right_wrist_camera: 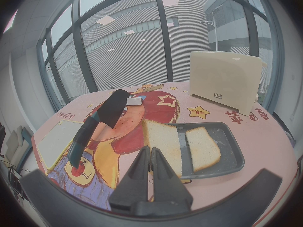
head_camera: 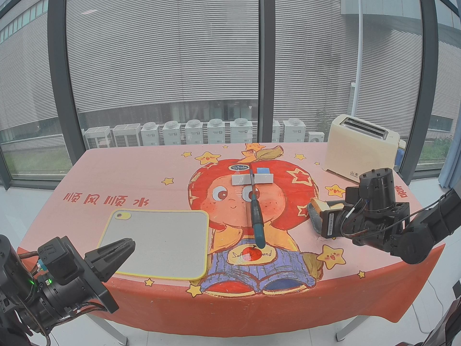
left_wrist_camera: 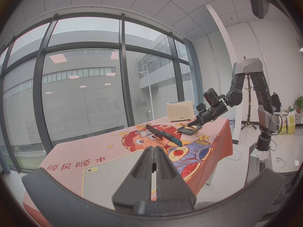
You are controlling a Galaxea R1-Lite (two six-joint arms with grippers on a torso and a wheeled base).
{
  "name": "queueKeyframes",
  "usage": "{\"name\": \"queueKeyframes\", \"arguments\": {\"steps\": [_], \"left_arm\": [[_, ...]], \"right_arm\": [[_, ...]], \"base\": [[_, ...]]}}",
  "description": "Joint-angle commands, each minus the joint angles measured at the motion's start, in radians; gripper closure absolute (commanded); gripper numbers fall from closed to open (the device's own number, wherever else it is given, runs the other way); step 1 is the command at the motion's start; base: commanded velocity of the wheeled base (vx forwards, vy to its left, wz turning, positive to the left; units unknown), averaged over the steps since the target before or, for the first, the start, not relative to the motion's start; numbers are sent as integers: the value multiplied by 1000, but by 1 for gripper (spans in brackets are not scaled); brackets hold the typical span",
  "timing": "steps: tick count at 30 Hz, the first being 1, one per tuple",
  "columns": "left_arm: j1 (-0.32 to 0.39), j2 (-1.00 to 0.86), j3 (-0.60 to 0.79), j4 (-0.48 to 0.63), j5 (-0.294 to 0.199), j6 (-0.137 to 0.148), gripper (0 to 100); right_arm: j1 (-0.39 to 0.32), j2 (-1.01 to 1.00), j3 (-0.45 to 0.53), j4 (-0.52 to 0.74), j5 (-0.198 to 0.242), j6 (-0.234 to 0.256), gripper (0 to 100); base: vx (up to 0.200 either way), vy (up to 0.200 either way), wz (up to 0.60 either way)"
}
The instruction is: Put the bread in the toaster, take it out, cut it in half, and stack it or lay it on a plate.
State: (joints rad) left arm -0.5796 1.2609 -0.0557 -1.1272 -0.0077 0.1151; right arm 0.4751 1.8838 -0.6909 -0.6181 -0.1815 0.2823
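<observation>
Hovering on the right, the right gripper (right_wrist_camera: 150,149) has its fingers closed on the edge of the bread (right_wrist_camera: 164,144) at the dark tray (right_wrist_camera: 233,144), probably to carry a slice to the toaster (head_camera: 360,146) far right; the left gripper (head_camera: 126,247), also closed, hangs near the cutting board (head_camera: 163,241)

Two bread slices (right_wrist_camera: 202,147) (pale) on tray (right_wrist_camera: 229,156)

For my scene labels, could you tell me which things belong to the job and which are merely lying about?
Job: white bread slices, cream toaster, teal-handled black knife, yellow-rimmed grey cutting board, dark tray.
Lying about: small grey knife rest, cartoon-printed pink tablecloth.
</observation>
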Motion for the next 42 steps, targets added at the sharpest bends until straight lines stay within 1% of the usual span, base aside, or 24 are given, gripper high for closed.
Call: {"name": "queueKeyframes", "arguments": {"steps": [1, 3, 5, 7, 9, 15, 19, 22, 30, 42], "left_arm": [[0, 2, 1, 0, 0, 0, 100], [0, 2, 1, 0, 0, 0, 100], [0, 2, 2, 1, 0, 0, 100], [0, 2, 2, 1, 0, 0, 100], [0, 2, 2, 1, 0, 0, 100], [0, 2, 4, 3, 0, 0, 100], [0, 3, 7, 1, 0, 0, 100], [0, 3, 7, 1, 0, 0, 100], [0, 3, 7, 0, 0, 0, 100], [0, 3, 8, 1, 0, 0, 100]], "right_arm": [[-16, 23, -9, 0, 2, 0, 100], [-23, 24, -10, 0, 5, 0, 100], [-39, 28, -24, 1, 42, 1, 100], [-49, 28, -29, 0, 63, 11, 100], [-53, 34, -32, 1, 74, 21, 100], [-56, 54, -45, 1, 74, 29, 100], [-79, 64, -53, 1, 76, 29, 100], [-82, 69, -59, 1, 76, 29, 100], [-84, 89, -64, 1, 76, 29, 100], [-105, 87, -65, 1, 74, 28, 100]], "base": [[0, 0, 0], [0, 0, 0], [0, 0, 0], [0, 0, 0], [0, 0, 0], [0, 0, 0], [0, 0, 0], [0, 0, 0], [0, 0, 0], [0, 0, 0]]}}
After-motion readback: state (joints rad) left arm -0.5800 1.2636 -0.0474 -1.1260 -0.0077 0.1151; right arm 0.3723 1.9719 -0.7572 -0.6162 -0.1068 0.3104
